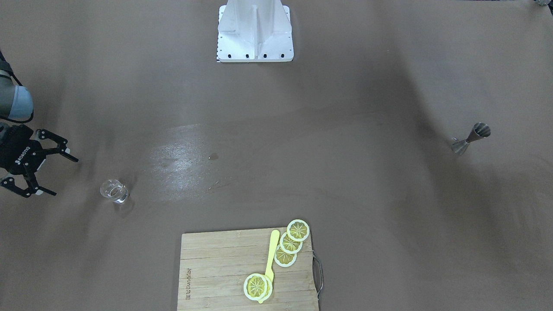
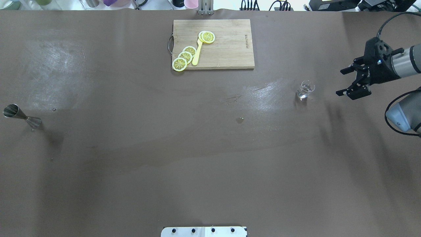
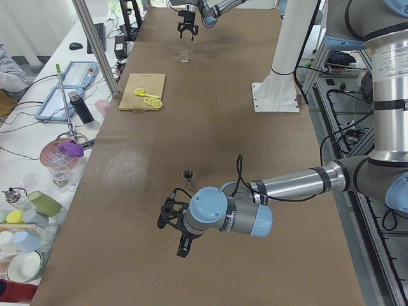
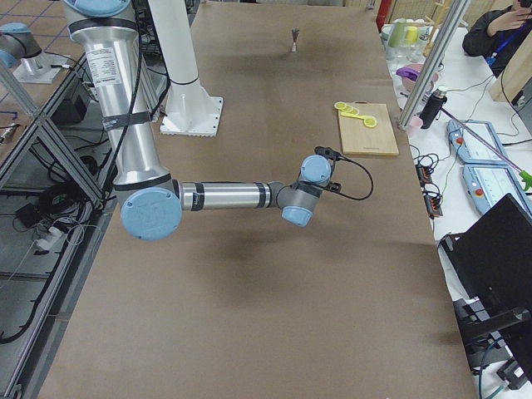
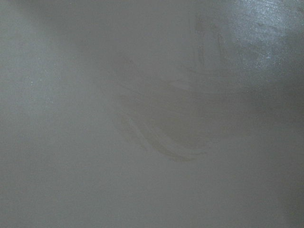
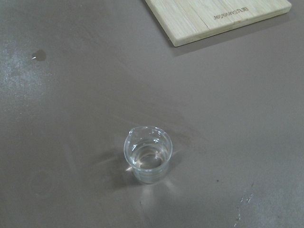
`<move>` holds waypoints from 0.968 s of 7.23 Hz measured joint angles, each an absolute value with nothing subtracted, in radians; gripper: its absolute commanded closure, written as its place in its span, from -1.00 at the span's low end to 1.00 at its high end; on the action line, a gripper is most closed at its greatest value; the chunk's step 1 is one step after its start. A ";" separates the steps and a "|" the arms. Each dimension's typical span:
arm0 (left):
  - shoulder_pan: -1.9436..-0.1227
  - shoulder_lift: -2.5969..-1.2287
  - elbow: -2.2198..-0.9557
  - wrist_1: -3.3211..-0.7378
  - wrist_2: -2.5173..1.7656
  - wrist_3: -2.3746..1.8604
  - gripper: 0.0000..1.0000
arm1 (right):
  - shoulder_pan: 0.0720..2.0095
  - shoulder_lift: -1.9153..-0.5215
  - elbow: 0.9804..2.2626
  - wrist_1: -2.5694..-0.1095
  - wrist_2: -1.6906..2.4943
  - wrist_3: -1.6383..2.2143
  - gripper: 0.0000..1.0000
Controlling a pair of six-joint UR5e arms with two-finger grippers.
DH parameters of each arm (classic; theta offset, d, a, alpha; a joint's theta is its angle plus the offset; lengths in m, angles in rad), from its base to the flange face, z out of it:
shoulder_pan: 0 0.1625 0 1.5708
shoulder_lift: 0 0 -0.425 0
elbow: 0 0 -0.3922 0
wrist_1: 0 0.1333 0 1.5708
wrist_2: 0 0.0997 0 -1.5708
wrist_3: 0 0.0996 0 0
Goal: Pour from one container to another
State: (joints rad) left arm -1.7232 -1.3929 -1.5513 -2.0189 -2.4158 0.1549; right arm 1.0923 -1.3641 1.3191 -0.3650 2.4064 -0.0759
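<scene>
A small clear glass beaker (image 2: 306, 90) with a little clear liquid stands upright on the brown table; the right wrist view looks down on the beaker (image 6: 147, 154). My right gripper (image 2: 340, 82) hovers open beside it, apart from it, with nothing between its fingers; the front view shows the same open gripper (image 1: 65, 176) and the beaker (image 1: 115, 190). A steel jigger (image 2: 21, 116) stands far away on the table's left side. My left gripper (image 3: 172, 237) shows only in the left side view, near the jigger (image 3: 189, 174); it is open.
A wooden cutting board (image 2: 230, 49) at the far edge carries lemon slices (image 2: 184, 57) and a yellow utensil (image 2: 197, 54). A small wet spot (image 2: 239, 120) marks the table's middle. The robot's white base (image 1: 255, 32) stands at the near edge.
</scene>
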 measured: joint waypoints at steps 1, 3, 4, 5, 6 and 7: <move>-1.719 -1.395 -1.555 -2.030 -2.416 0.156 -0.98 | 1.090 -1.361 1.296 -0.309 2.409 -0.077 -1.00; -1.700 -1.412 -1.556 -2.090 -2.420 0.118 -0.98 | 1.080 -1.339 1.232 -0.214 2.430 -0.080 -1.00; -1.692 -1.418 -1.555 -2.144 -2.429 0.018 -0.98 | 1.068 -1.321 1.193 -0.163 2.436 -0.095 -1.00; -1.671 -1.420 -1.553 -2.227 -2.433 -0.108 -0.98 | 1.053 -1.312 1.165 -0.131 2.439 -0.129 -0.99; -1.631 -1.421 -1.551 -2.322 -2.421 -0.230 -0.98 | 1.041 -1.306 1.143 -0.117 2.443 -0.160 -0.99; -1.576 -1.420 -1.551 -2.436 -2.380 -0.356 -0.98 | 1.032 -1.292 1.114 -0.111 2.448 -0.178 -0.99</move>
